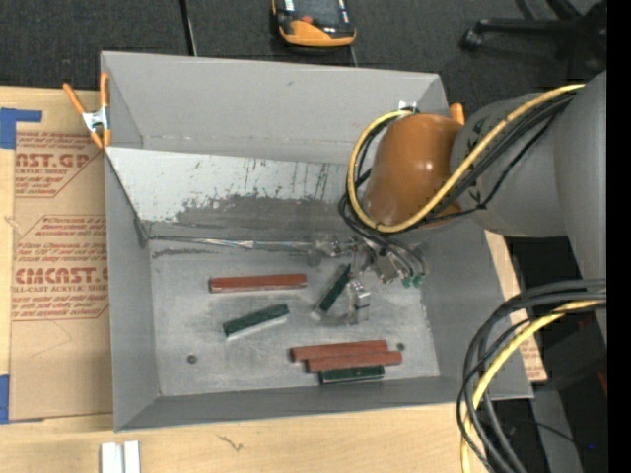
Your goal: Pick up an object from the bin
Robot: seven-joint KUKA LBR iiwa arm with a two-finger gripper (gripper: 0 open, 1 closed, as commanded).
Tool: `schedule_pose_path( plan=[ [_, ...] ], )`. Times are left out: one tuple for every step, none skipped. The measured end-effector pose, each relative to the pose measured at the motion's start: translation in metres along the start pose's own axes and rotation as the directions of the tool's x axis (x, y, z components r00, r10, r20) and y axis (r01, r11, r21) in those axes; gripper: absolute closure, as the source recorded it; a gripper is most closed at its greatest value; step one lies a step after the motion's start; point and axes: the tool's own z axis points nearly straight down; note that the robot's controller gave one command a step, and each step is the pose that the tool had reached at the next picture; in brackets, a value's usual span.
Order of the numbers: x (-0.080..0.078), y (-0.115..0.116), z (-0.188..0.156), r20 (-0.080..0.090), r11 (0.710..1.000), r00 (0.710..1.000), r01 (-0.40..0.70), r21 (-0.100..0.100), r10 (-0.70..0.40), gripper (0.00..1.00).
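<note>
My gripper (355,294) is low in the bin's right middle, under the arm's orange cover. A short dark green bar (333,290) lies tilted right against its left side, one end up toward the gripper's body. Whether the bar is gripped cannot be made out. A longer red-brown bar (258,284) lies flat to the left of it. Another dark green bar (255,319) lies slanted below that one.
Near the bin's front wall lie two red-brown bars (340,351) side by side with a dark green bar (351,373) just below them. A small dark spot (192,359) sits at the front left. The arm and its cables cover the bin's right side.
</note>
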Motion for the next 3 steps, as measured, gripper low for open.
schedule_pose_path(
  plan=[
    [0.0077,-0.0005,0.0183,-0.006,0.999,0.999,0.047,-0.003,-0.047,0.0],
    [0.008,-0.0105,0.0177,-0.004,0.983,0.983,0.181,-0.003,-0.181,0.0],
    [0.0075,-0.0028,0.0183,-0.005,0.998,0.998,0.061,-0.003,-0.061,0.0]
  ],
)
